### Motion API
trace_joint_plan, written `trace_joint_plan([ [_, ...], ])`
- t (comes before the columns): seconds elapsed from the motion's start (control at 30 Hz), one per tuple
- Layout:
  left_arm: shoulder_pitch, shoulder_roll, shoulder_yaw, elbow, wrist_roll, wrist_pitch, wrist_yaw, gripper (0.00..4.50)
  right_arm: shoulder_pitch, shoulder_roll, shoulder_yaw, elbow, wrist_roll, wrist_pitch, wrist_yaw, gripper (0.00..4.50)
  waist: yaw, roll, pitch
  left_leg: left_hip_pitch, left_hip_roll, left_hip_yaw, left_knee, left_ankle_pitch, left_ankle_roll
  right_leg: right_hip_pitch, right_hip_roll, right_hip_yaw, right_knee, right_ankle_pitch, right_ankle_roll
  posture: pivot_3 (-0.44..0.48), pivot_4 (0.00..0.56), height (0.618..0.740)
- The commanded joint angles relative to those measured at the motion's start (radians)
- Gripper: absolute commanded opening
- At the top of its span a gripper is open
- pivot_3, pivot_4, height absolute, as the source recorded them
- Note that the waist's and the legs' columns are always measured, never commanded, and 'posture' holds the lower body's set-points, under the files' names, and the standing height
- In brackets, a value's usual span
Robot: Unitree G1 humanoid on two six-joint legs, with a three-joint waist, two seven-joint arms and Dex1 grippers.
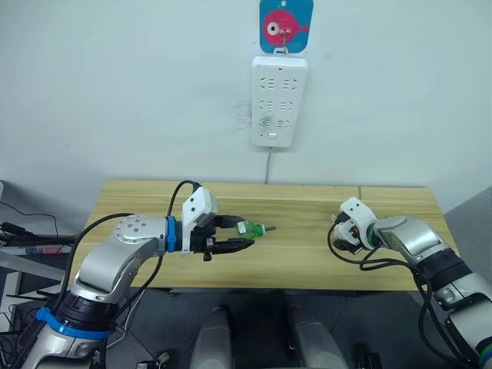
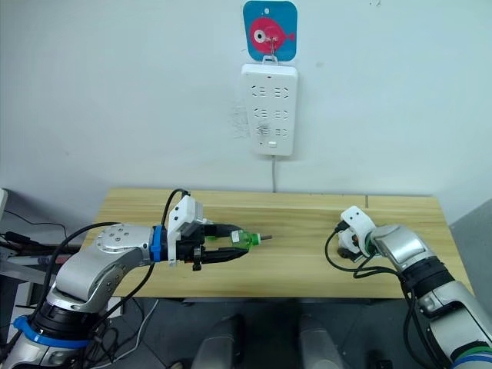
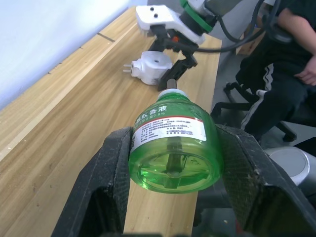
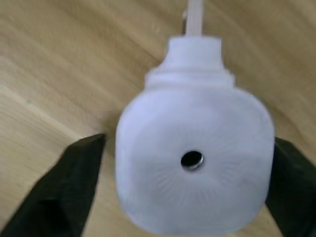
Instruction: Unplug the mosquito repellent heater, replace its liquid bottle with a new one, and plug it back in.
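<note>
My left gripper [image 1: 234, 235] is clamped on a small green bottle [image 1: 247, 229]. The bottle is see-through plastic, round, with green liquid inside and a white label with red and green print. It lies sideways between my two black fingers [image 3: 106, 190], which feel its smooth sides. A thin dark wick stick pokes out of its neck, pointing toward 3 o'clock across the table.

The table [image 1: 300, 207] is light wood with long grain lines. The bottle is held over the middle of it.

At about 3 o'clock on the table is the mosquito repellent heater [image 3: 154, 67]. It is white, smooth and rounded, with two little metal prongs on one end and a small round hole in its face. It rests on the wood.

My right gripper [image 1: 352, 233] is at the heater. My two black fingers [image 4: 74, 180] stand apart, one on each side of the white shell, and I cannot tell if they touch it.

On the wall at 12 o'clock hangs a long white power strip [image 1: 279, 100], under a blue card with a pink fish [image 1: 285, 26]. A person [image 3: 284, 59] in dark clothes sits beyond the table's end.
</note>
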Motion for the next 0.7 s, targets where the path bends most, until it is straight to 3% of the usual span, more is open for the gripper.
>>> trace_joint_plan([
  [0.03, -0.008, -0.015, 0.002, -0.002, 0.009, -0.035, -0.01, 2.25, 0.02, -0.031, -0.08, -0.11, -0.013, 0.04, 0.019, 4.5, 0.0, 0.0, 0.0, 0.0, 0.0, 0.0, 0.0, 0.0, 0.0, 0.0, 0.0, 0.0, 0.0, 0.0, 0.0, -0.006, 0.229, 0.74],
  [0.23, -0.024, -0.059, 0.023, 0.009, 0.003, -0.052, 0.01, 2.25, 0.139, -0.144, -0.291, -0.51, 0.091, 0.249, 0.063, 4.5, 0.0, 0.001, 0.0, -0.001, 0.0, -0.001, 0.0, 0.0, 0.0, 0.0, -0.001, -0.001, 0.0, 0.0, 0.0, -0.012, 0.218, 0.74],
  [0.33, -0.021, -0.112, 0.051, -0.011, -0.016, -0.066, 0.055, 2.25, 0.195, -0.142, -0.497, -0.729, 0.222, 0.363, 0.099, 4.5, 0.001, 0.001, -0.001, -0.001, 0.0, -0.002, 0.0, 0.0, 0.0, 0.0, -0.001, -0.001, 0.0, 0.0, 0.0, -0.018, 0.211, 0.74],
  [0.4, -0.027, -0.18, 0.071, -0.026, -0.026, -0.089, 0.112, 2.25, 0.218, -0.016, -0.687, -0.864, 0.361, 0.441, 0.094, 4.5, 0.0, 0.0, -0.001, -0.001, 0.0, -0.002, 0.0, 0.0, 0.0, 0.001, -0.001, -0.002, 0.0, 0.0, 0.001, -0.028, 0.208, 0.74],
  [0.5, -0.033, -0.268, 0.053, -0.029, 0.049, -0.217, 0.176, 2.25, 0.235, 0.329, -0.934, -1.015, 0.594, 0.465, -0.035, 4.5, -0.005, -0.001, -0.003, 0.0, 0.002, -0.005, 0.001, 0.0, 0.0, 0.003, 0.002, -0.004, 0.0, 0.0, 0.001, -0.043, 0.209, 0.74],
  [0.63, -0.035, -0.359, 0.022, -0.024, 0.127, -0.36, 0.236, 2.25, 0.259, 0.662, -1.037, -1.034, 0.828, 0.511, -0.278, 4.5, -0.004, 0.0, -0.005, 0.001, 0.002, -0.007, 0.002, 0.0, -0.001, 0.005, 0.004, -0.006, 0.001, 0.002, -0.001, -0.055, 0.208, 0.74],
  [0.7, -0.03, -0.392, 0.004, -0.029, 0.144, -0.394, 0.252, 2.25, 0.267, 0.766, -1.026, -1.015, 0.926, 0.471, -0.391, 4.5, -0.008, 0.001, -0.005, 0.001, 0.002, -0.006, 0.003, 0.0, -0.001, 0.005, 0.003, -0.004, 0.001, 0.003, -0.001, -0.054, 0.209, 0.74],
])
